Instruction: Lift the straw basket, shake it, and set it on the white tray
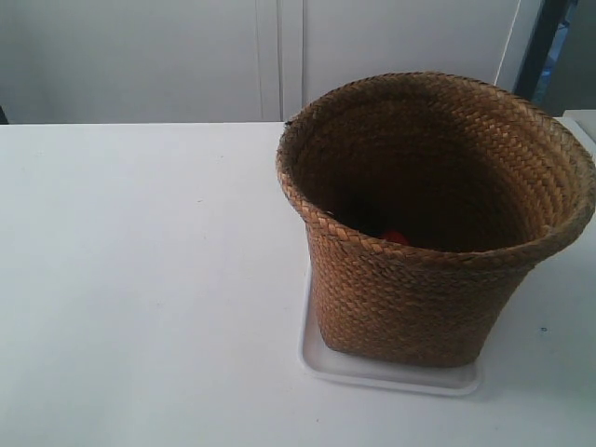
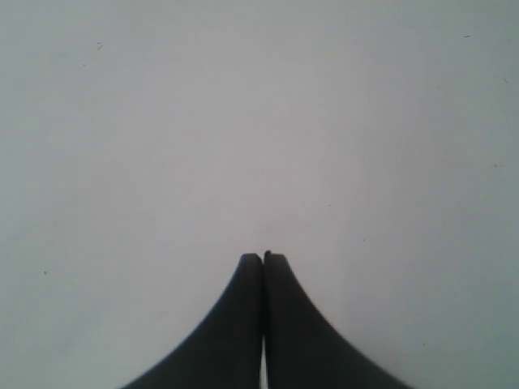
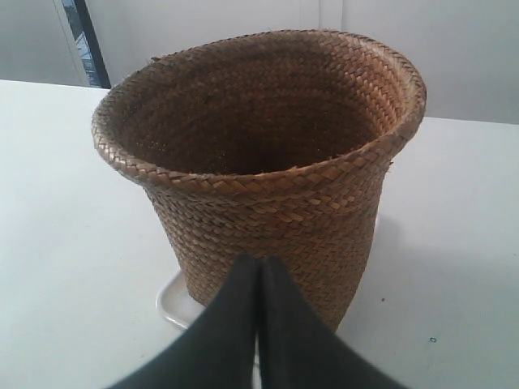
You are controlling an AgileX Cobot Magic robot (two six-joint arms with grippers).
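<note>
Basket: straw basket (image 1: 410, 298) is seen upright on the white tray (image 1: 391, 377), toward the bench (image 1: 140, 279) edge at the exterior view's right.
Left jaws: pressed together, nothing held.
Right jaws: pressed together too, empty, aimed at the basket wall.
Progress: placement judged done (lift and shake can't be checked).

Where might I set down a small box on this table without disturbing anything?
The white table is bare from the exterior view's left edge across to the white tray, and along the strip in front of it. It is crowded at that view's right, where the straw basket fills the tray, leaving a narrow margin.
</note>
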